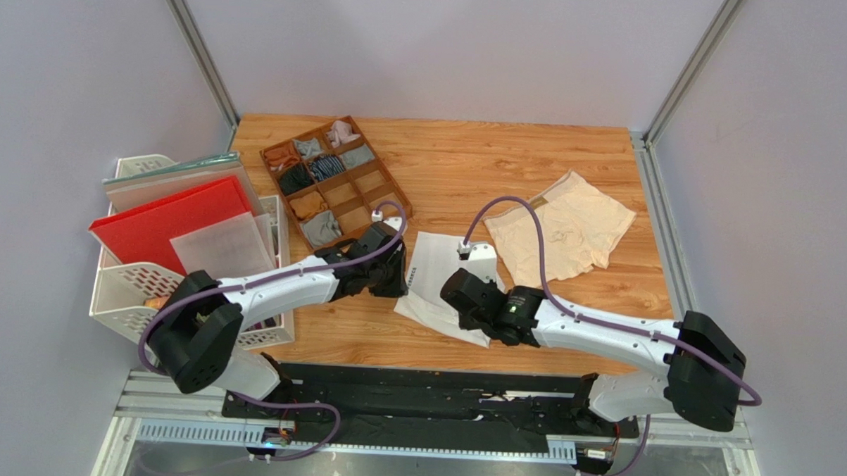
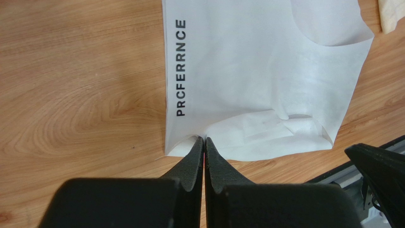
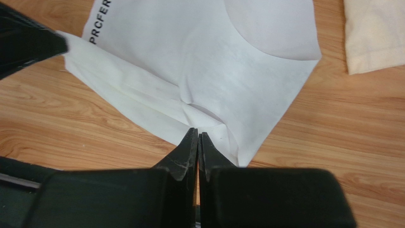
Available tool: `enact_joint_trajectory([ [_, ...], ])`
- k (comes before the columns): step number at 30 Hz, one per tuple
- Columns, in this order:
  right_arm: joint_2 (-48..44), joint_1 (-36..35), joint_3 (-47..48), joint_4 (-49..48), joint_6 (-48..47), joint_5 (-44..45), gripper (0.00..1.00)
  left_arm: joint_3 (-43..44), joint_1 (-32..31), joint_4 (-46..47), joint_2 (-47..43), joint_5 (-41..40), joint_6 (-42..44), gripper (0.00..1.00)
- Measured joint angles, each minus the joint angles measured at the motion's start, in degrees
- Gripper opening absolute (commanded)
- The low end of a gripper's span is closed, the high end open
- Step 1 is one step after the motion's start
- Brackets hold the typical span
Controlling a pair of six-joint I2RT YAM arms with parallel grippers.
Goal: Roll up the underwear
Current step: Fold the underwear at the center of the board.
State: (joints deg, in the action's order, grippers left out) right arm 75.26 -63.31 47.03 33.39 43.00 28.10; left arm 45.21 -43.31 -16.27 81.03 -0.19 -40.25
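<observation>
The white underwear (image 1: 434, 281) lies flat on the wooden table between my two arms, its waistband with dark lettering (image 2: 180, 66) on the left. My left gripper (image 2: 204, 139) is shut, pinching the near edge of the white cloth beside the waistband. My right gripper (image 3: 197, 133) is shut too, pinching the same near edge further right, where the cloth puckers (image 3: 199, 111). The cream-beige underwear (image 1: 560, 227) lies spread flat at the back right, apart from both grippers; its edge also shows in the right wrist view (image 3: 375, 33).
A brown divided tray (image 1: 329, 177) with small rolled garments stands at the back left. A white basket (image 1: 130, 291) with a red board (image 1: 169, 219) and grey sheets sits at the left edge. A black rail (image 1: 422, 391) runs along the near edge.
</observation>
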Motion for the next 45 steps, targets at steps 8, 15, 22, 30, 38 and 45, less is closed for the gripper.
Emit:
enact_joint_trajectory([
  [8, -3.3, 1.7, -6.2, -6.8, -2.5, -6.2, 0.36, 0.2, -0.1, 1.2, 1.7, 1.9, 0.5, 0.0],
  [15, -2.6, 2.8, -7.6, -10.5, -2.6, -9.0, 0.35, -0.6, -0.1, 1.5, 1.7, 2.0, 0.6, 0.0],
  [22, 1.5, 2.8, -7.7, -13.8, -3.3, -10.2, 0.32, -1.6, -0.1, 1.5, 1.7, 2.1, 0.6, 0.0],
  [30, 4.9, 2.8, -7.7, -15.9, -4.1, -11.2, 0.31, -1.7, -0.1, 1.6, 1.7, 2.3, 0.7, 0.0],
  [38, 6.2, 2.8, -8.1, -17.9, -5.2, -11.5, 0.3, -1.7, -0.1, 1.5, 1.7, 2.3, 0.7, 0.0],
  [45, 7.5, 2.8, -8.9, -19.0, -5.8, -11.5, 0.3, -1.7, -0.1, 1.5, 1.7, 2.5, 0.7, 0.0],
])
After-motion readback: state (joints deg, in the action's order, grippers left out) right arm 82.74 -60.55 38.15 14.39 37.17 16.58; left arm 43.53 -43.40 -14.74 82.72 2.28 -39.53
